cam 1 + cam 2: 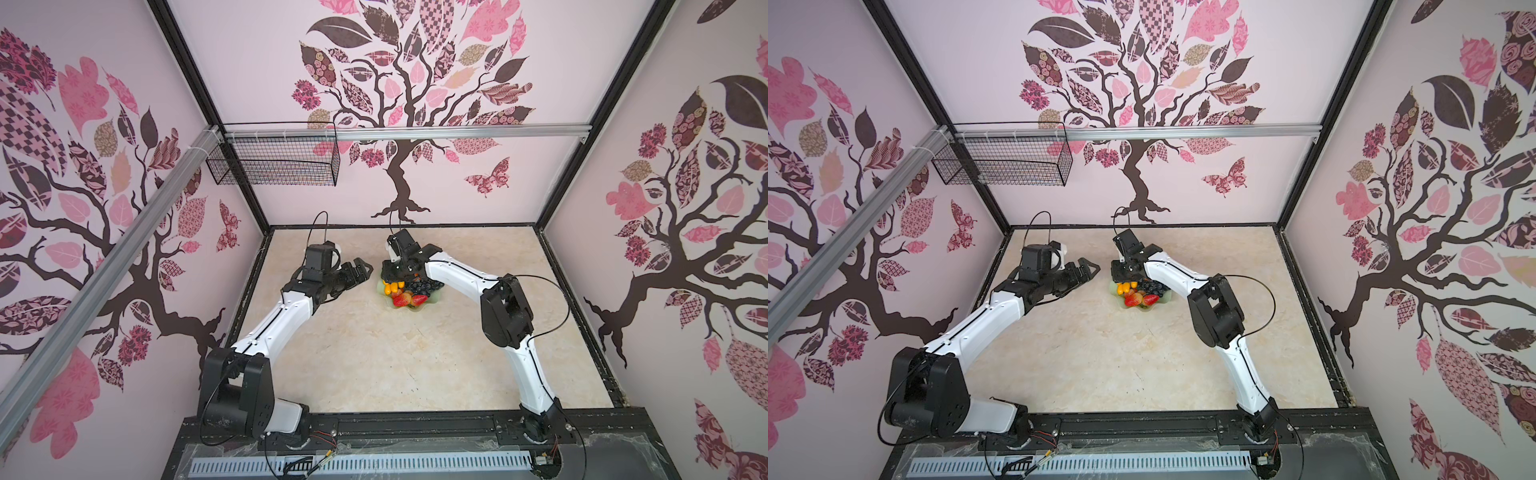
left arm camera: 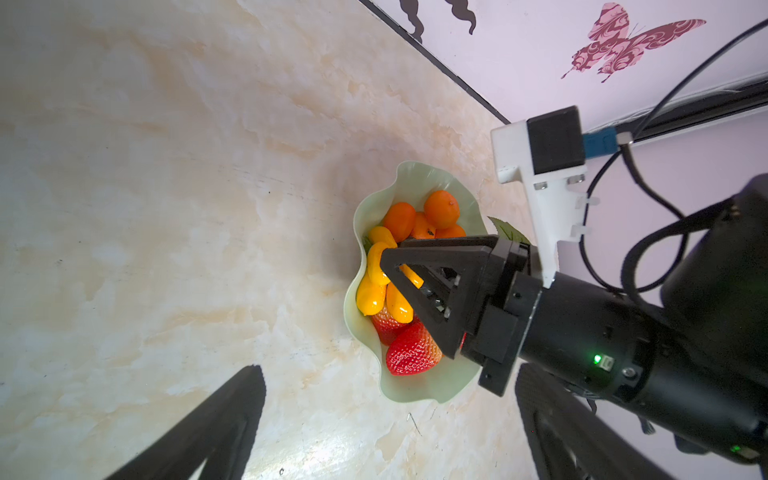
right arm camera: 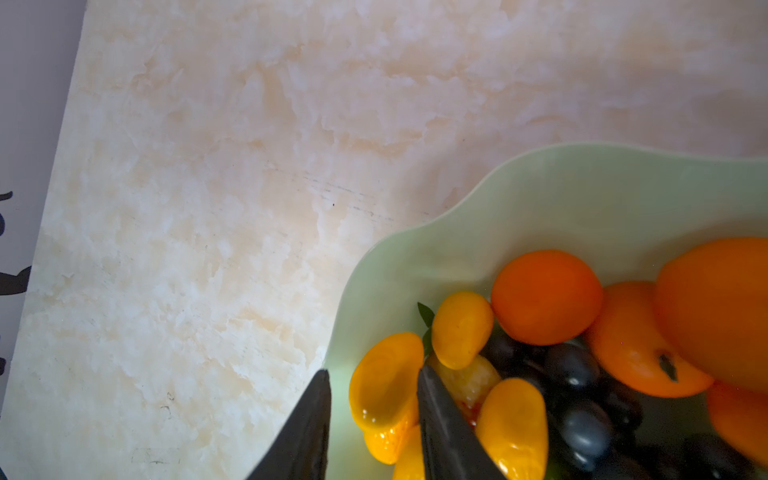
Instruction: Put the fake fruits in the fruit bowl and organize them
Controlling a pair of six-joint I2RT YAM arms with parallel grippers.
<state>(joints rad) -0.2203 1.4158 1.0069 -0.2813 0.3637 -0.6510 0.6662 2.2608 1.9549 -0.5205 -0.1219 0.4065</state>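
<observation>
The pale green wavy-rimmed fruit bowl [image 1: 435, 297] [image 1: 1168, 297] [image 2: 415, 176] [image 3: 582, 199] sits at the table's middle back. It holds strawberries [image 2: 411, 349], oranges [image 3: 546, 297], yellow ovals [image 2: 370, 297] and dark grapes [image 3: 582, 419]. My right gripper [image 1: 392, 277] [image 1: 1123, 277] [image 3: 372, 374] points down into the bowl's far left part. Its jaws stand partly open around a yellow oval [image 3: 384, 382], with bare bowl showing between the oval and one finger. My left gripper [image 1: 359, 274] [image 1: 1088, 272] [image 2: 388, 370] hovers just left of the bowl, wide open and empty.
A black wire basket [image 1: 274, 164] hangs from the rail at the back left, well above the marble table [image 1: 374, 353]. Patterned walls close in the table on three sides. A green leaf [image 2: 509, 230] sticks out past the bowl's far rim.
</observation>
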